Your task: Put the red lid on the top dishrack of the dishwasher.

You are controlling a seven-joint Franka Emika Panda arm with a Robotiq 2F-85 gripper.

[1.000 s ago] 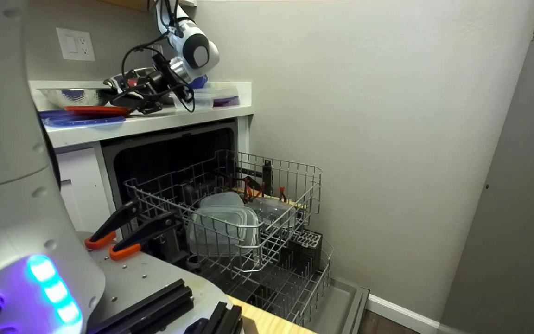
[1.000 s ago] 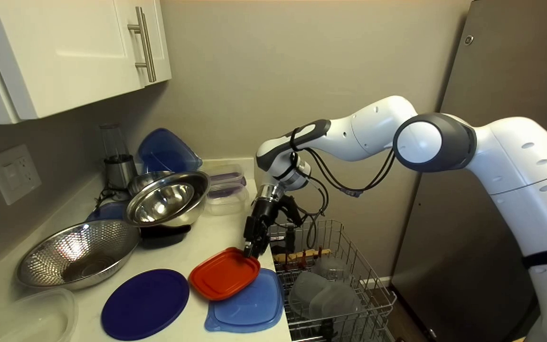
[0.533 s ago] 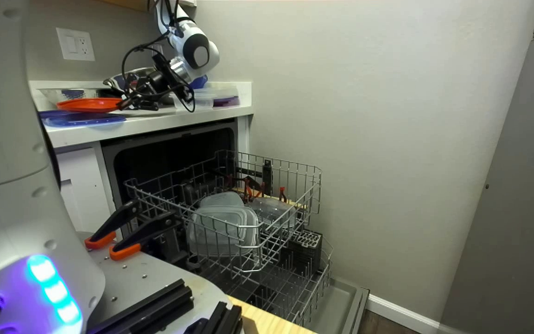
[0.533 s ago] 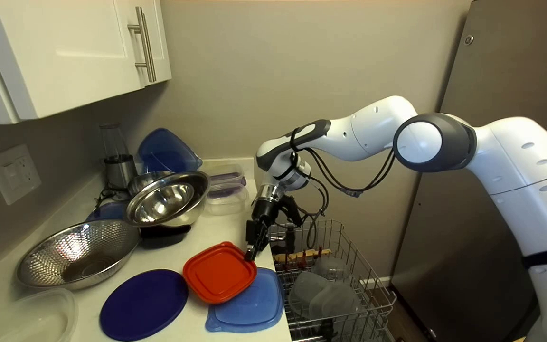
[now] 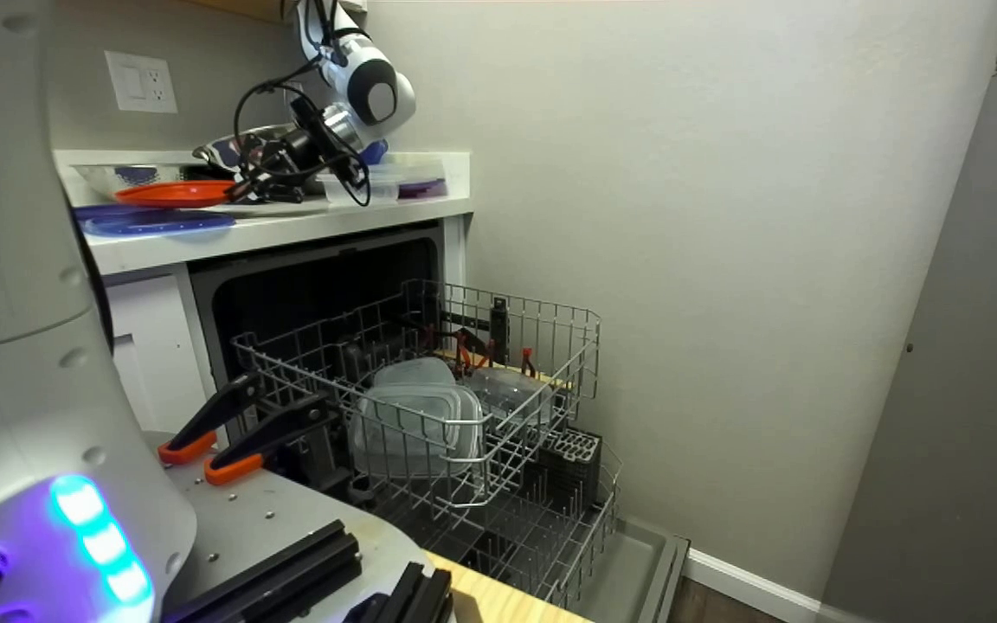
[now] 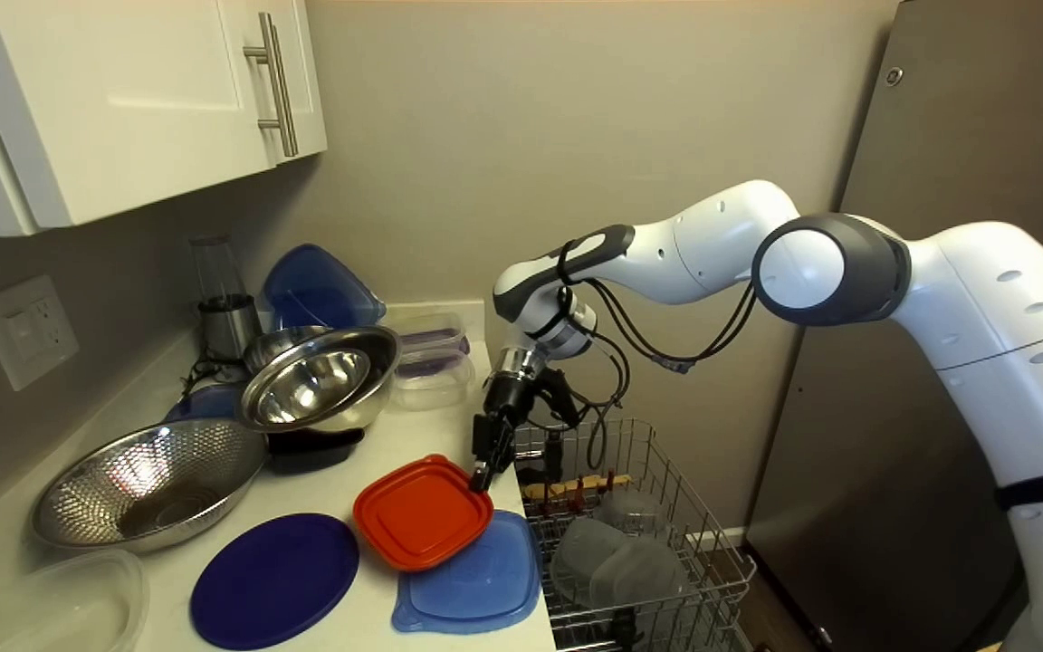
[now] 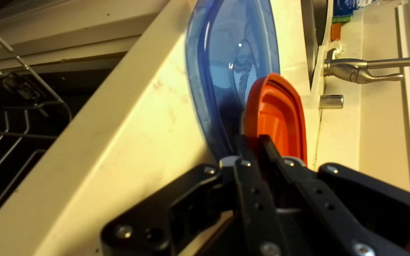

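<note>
The red lid [image 6: 422, 512] is held by its rim in my gripper [image 6: 480, 478]. In the wrist view the jaws [image 7: 253, 142] are shut on the near rim of the red lid [image 7: 276, 113]. The lid [image 5: 174, 193] is roughly level, a little above the counter and the blue lids. The top dishrack [image 5: 464, 422] is pulled out of the dishwasher [image 5: 325, 285], below and beside the counter. The rack also shows in an exterior view [image 6: 722, 587] and at the left of the wrist view [image 7: 39, 79].
A light blue lid [image 6: 472, 580] lies partly under the red lid, with a dark blue round lid [image 6: 274, 580] beside it. A colander [image 6: 155, 480] and steel bowls [image 6: 322, 380] stand behind. Clear containers [image 5: 416, 424] and red-handled tools [image 5: 526, 363] occupy the top rack.
The gripper has closed on the red lid's rim and lifted it off the blue lid. In the last half second the arm and lid have moved slightly toward the dishwasher side.
</note>
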